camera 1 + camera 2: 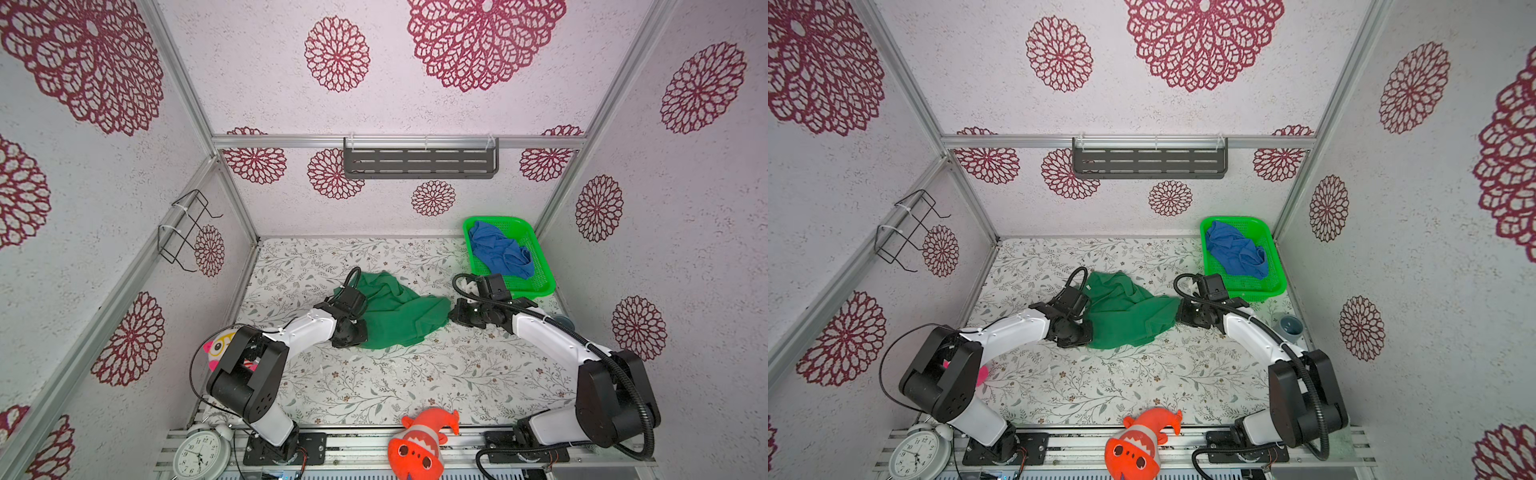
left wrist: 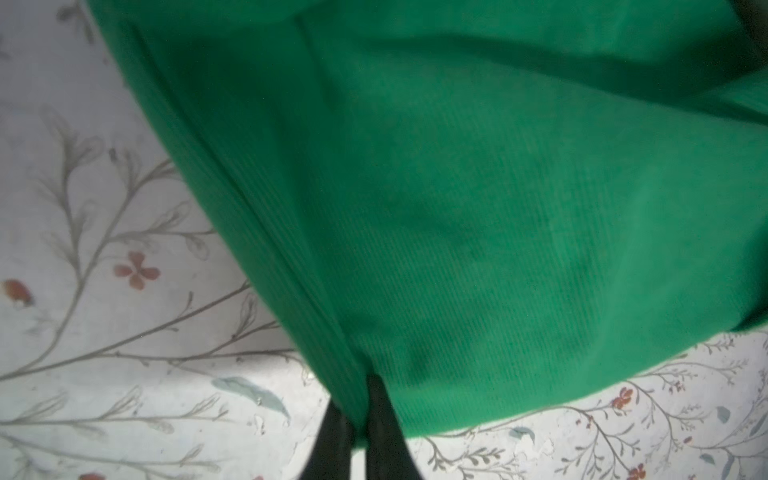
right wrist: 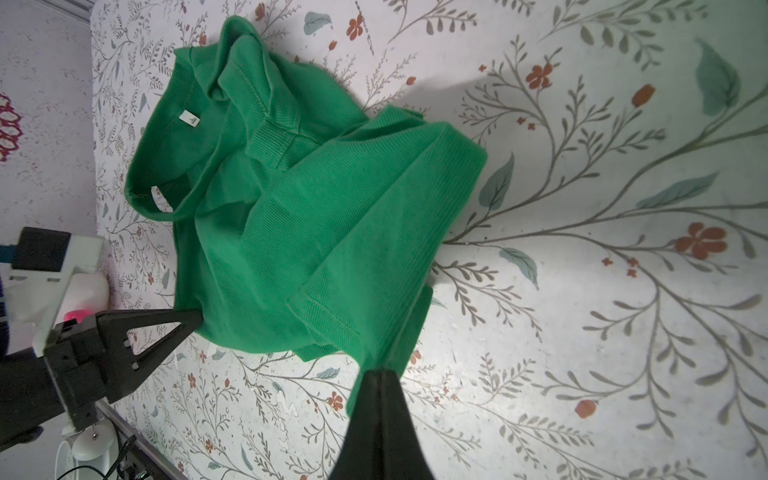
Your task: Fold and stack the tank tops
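the floral table (image 1: 374,386) carried the dark green tank top (image 1: 399,316), crumpled at its middle. the bright green basket (image 1: 539,272) sat in the far right corner with the royal blue tank top (image 1: 498,253) bunched inside. the left gripper (image 2: 359,415) pinched the green top's left edge and the right gripper (image 3: 380,374) its right corner, both clamped tight.

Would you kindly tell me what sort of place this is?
Probably a staged robot test booth, not a home: an aluminium frame holds wallpapered panels, and the left arm and right arm are bolted to a front rail.
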